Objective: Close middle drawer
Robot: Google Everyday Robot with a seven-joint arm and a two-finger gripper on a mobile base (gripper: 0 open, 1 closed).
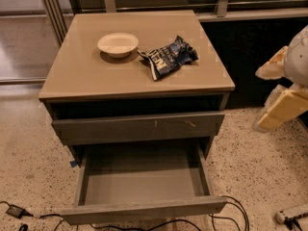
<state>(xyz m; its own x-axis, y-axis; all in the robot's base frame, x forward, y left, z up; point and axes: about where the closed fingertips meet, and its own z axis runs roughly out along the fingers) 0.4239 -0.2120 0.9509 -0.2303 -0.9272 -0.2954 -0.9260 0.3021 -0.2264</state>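
The middle drawer (142, 181) is pulled far out of the grey-brown cabinet, showing a bare grey box interior. Its plain front panel (144, 211) is near the bottom edge of the view. Above it is a like drawer front with pale scratch marks (139, 127), nearly flush with the cabinet. My gripper (283, 96), white and pale yellow, hangs at the right edge of the view. It is to the right of the cabinet at about the height of its top, well apart from the open drawer and touching nothing.
A white bowl (118, 44) and a dark crumpled chip bag (168, 57) lie on the cabinet top (86, 76). Black cables (233, 211), a power adapter (14, 210) and a power strip (291, 214) lie on the speckled floor around the drawer front.
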